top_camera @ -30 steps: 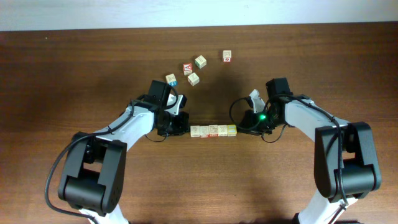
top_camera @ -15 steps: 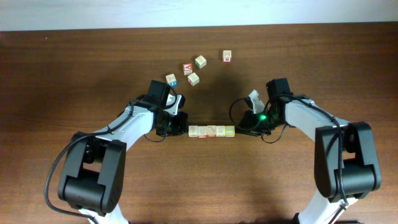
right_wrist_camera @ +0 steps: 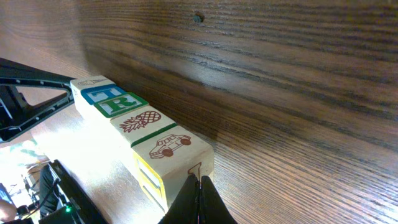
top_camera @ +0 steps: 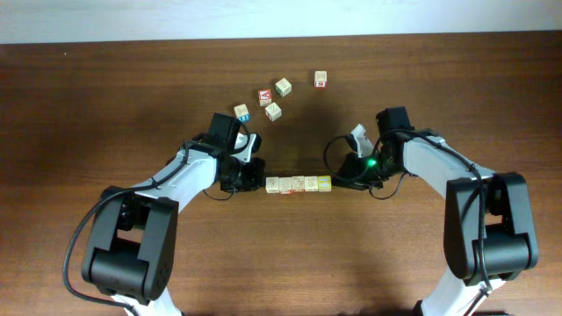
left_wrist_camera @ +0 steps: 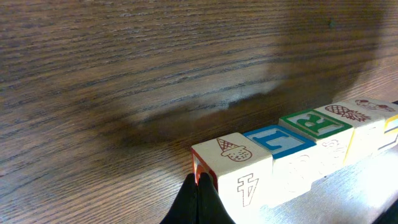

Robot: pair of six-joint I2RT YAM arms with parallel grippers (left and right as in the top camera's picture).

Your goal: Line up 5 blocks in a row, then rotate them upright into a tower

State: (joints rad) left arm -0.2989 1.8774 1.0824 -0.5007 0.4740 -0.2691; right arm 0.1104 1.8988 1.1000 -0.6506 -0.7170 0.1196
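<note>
Five pale wooden blocks (top_camera: 299, 184) lie in a tight straight row at the table's middle, the right-end one yellow-green (top_camera: 326, 183). My left gripper (top_camera: 262, 183) is shut, its tip against the left-end block with the ice-cream print (left_wrist_camera: 233, 165); the tip shows at the gripper (left_wrist_camera: 199, 190). My right gripper (top_camera: 338, 183) is shut too, and its tip (right_wrist_camera: 200, 186) touches the right-end block with the car print (right_wrist_camera: 174, 152). Neither gripper holds a block. Between the ends sit blocks with a blue letter (left_wrist_camera: 277, 138), a green R (left_wrist_camera: 314, 122) and a pineapple (right_wrist_camera: 135, 123).
Several loose cubes lie behind the row: one with blue print (top_camera: 241, 112), one with a bold red face (top_camera: 265, 96), two pale ones (top_camera: 283, 87) (top_camera: 273, 111), and one farther right (top_camera: 320, 80). Both arms flank the row on the brown wooden table (top_camera: 299, 254).
The row of blocks has slid slightly to the left, with both shut grippers staying at its ends.
</note>
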